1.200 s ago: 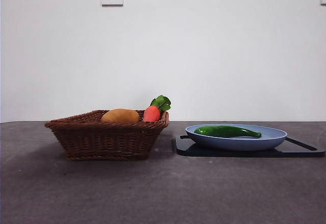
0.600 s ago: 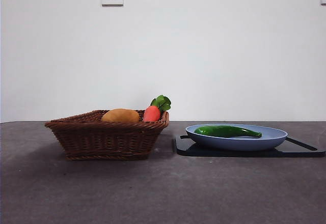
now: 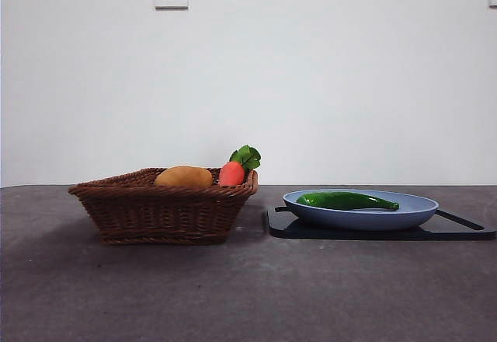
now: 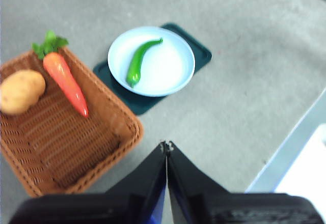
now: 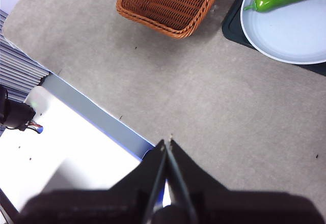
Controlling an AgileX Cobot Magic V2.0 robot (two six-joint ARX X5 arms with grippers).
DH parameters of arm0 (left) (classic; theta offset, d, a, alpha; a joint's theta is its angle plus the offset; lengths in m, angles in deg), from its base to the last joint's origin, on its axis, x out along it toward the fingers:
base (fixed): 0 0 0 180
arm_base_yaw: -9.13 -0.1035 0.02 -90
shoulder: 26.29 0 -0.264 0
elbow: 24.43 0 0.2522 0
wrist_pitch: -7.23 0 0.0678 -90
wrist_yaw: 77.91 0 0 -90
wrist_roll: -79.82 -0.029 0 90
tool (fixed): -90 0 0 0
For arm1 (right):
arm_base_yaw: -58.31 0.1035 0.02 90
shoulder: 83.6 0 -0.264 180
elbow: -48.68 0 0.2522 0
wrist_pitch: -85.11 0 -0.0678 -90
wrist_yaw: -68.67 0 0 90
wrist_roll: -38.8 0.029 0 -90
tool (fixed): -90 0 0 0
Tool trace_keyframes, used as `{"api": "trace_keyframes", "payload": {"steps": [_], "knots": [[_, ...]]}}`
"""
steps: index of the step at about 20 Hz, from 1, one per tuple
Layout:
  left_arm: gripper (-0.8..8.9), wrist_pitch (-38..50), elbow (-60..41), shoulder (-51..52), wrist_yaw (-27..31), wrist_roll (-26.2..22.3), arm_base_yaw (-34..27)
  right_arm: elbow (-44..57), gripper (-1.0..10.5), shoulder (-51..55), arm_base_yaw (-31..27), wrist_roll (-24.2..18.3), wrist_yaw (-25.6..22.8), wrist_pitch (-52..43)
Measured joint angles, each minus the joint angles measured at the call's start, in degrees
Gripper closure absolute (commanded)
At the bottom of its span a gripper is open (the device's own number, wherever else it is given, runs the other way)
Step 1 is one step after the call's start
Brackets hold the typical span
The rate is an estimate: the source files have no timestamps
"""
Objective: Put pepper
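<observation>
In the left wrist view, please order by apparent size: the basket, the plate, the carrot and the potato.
1. Basket, clearly the largest, though it lies nearer the camera.
2. Plate.
3. Carrot and potato: the carrot is longer, the potato thicker, so I would not rank them.

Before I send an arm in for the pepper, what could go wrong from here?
The pepper is slim and glossy and lies loose on the plate, so it may roll or slip when pinched. Both the left gripper and right gripper are shut and must open first. The basket already holds a carrot and potato; the pepper could land on them.
</observation>
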Motion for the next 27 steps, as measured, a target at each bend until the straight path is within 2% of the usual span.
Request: {"api": "trace_keyframes", "payload": {"steps": [3,7,11,14,19,23,27], "knots": [[8.06,3.54,-0.02,0.55,5.27,-3.54,-2.29,0.00,9.4,0.00,0.00,0.00,0.00,0.00],[8.06,19.30,-3.43,8.11,5.77,-8.22,-12.04,0.00,9.4,-0.02,0.00,-0.02,-0.02,0.00],[8.06,39.60,-18.43,20.44,5.62,-9.99,-24.39,0.00,9.4,0.00,0.00,0.00,0.00,0.00],[8.06,48.96,-31.58,29.88,5.62,-10.14,-32.68,0.00,9.4,0.00,0.00,0.00,-0.02,0.00],[8.06,55.25,-51.43,42.93,5.62,-9.73,-39.23,0.00,9.4,0.00,0.00,0.00,0.00,0.00],[8.06,57.70,-64.98,50.12,5.77,-6.12,-41.05,0.00,9.4,0.00,0.00,0.00,-0.02,0.02],[8.06,57.81,-72.98,53.37,5.79,-3.56,-41.42,0.00,9.4,0.00,0.00,0.00,-0.02,0.00]]}}
